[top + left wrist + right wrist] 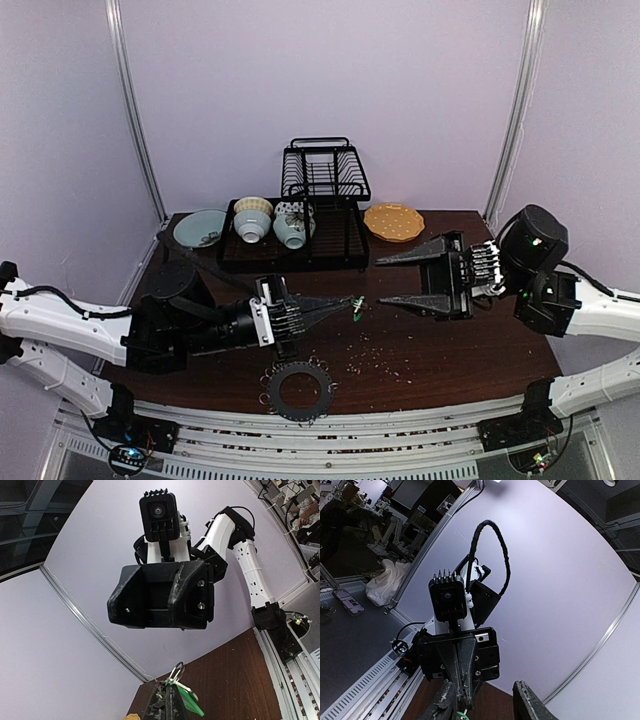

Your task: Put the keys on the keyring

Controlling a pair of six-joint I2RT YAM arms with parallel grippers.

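— Where's the key (356, 307)?
— Pinched at the tips of my left gripper (347, 303), held off the table (450, 350) toward the right gripper (384, 281), whose jaws stand partly spread and empty, I'd guess for a handover. The keyring (279, 391) lies flat below, near the front edge.

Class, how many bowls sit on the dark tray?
4: a yellow-checked bowl and a pale one at the left of the dark tray, and a dotted bowl and a flowered one right beside them. None seems hidden.
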